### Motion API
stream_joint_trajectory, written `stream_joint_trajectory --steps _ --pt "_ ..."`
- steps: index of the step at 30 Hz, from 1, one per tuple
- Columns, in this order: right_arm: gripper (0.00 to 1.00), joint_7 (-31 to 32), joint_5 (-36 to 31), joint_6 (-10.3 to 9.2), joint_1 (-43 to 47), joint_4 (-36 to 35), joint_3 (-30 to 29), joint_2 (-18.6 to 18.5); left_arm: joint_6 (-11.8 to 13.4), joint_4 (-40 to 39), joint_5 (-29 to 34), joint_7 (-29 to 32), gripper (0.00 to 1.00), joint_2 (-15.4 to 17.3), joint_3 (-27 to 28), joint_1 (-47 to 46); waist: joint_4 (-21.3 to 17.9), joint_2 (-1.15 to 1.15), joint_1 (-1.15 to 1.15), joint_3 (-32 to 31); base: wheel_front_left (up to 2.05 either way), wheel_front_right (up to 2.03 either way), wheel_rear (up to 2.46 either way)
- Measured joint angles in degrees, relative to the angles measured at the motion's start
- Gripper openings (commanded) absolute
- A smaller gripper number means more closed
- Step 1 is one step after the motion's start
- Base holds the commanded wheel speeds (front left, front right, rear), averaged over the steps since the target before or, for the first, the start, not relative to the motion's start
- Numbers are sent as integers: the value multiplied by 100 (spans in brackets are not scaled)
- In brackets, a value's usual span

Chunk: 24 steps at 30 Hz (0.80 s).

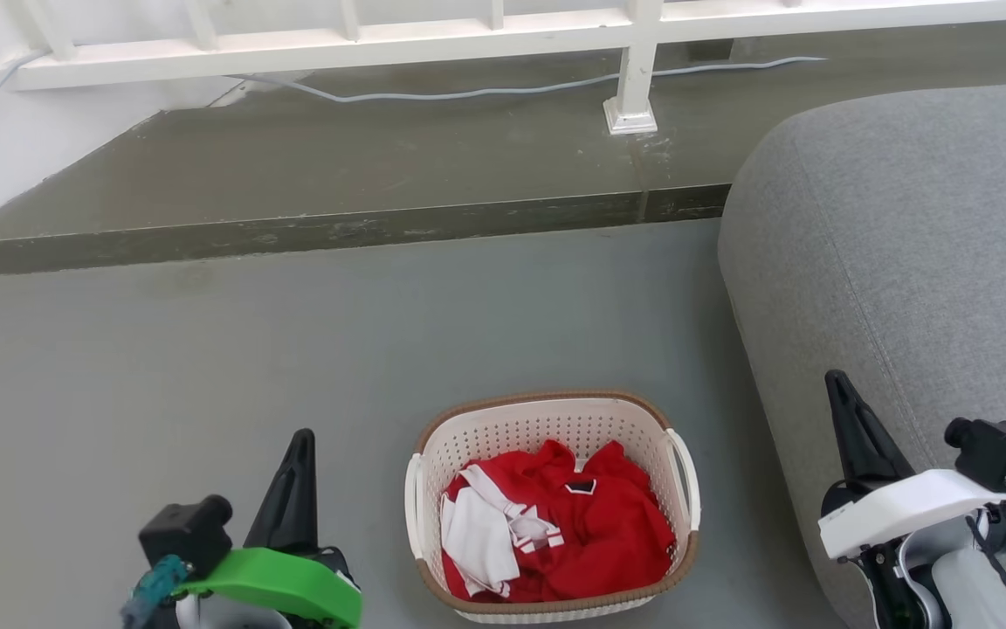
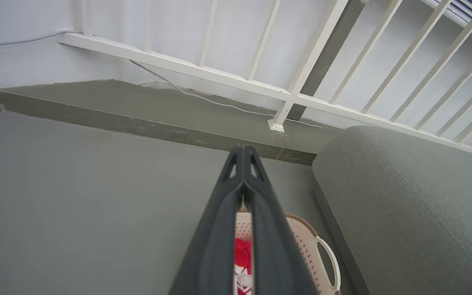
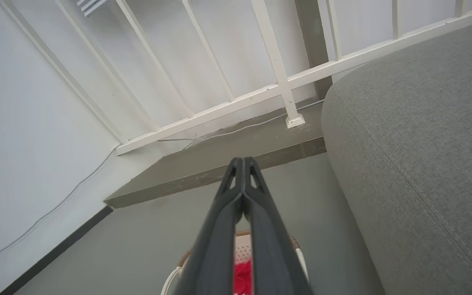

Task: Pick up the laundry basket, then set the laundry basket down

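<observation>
The laundry basket (image 1: 503, 428) stands on the grey floor at the bottom middle of the head view. It is cream-white and perforated, with a brown rim and white loop handles, and holds red and white clothes (image 1: 555, 524). My left gripper (image 1: 300, 441) hovers to the basket's left, shut and empty. My right gripper (image 1: 837, 383) hovers to its right, in front of the sofa, also shut and empty. Behind the shut tips of the left gripper (image 2: 243, 149) I see part of the laundry basket (image 2: 301, 241). A strip of the laundry basket (image 3: 242, 248) shows behind the right gripper (image 3: 242, 160).
A grey fabric sofa (image 1: 913, 253) fills the right side, close to the basket. A raised olive step (image 1: 337, 166) runs across the back, topped by a white railing (image 1: 381, 39) with a post (image 1: 634, 87) and a loose cable (image 1: 468, 90). A white wall stands at the left.
</observation>
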Motion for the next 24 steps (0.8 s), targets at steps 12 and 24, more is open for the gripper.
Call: stream_joint_trajectory --steps 12,24 --pt "0 236 867 1 -1 -10 -192 87 -51 -3 -912 226 0 -1 243 1 42 0 0 -22 0 0 0" --pt "0 471 1628 1 -5 -10 -380 145 -102 11 -1712 413 0 33 437 0 84 0 0 -46 0 0 0"
